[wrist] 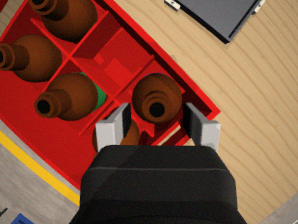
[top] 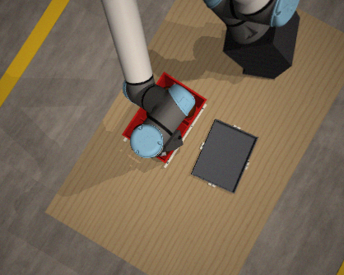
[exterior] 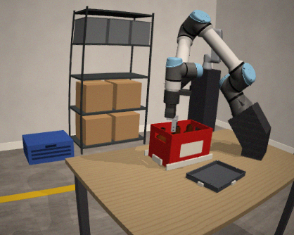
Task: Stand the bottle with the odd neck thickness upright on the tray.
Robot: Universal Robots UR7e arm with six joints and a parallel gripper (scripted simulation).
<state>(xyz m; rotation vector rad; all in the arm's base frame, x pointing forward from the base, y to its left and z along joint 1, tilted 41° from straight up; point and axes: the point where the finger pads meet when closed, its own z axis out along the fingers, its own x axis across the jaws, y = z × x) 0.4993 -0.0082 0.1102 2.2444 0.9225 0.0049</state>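
A red crate holds brown bottles standing upright in its cells. In the wrist view my gripper is open, its two grey fingers on either side of one brown bottle in the crate's corner cell, not touching it. Three other bottles stand in cells to the left; a further bottle shows partly behind the left finger. One cell in the middle is empty. In the exterior view the gripper reaches just into the crate's top. The dark grey tray lies empty beside the crate.
The crate is mostly hidden under my arm in the overhead view; the tray lies to its right. The robot base stands at the table's far edge. A shelf with boxes stands behind the table.
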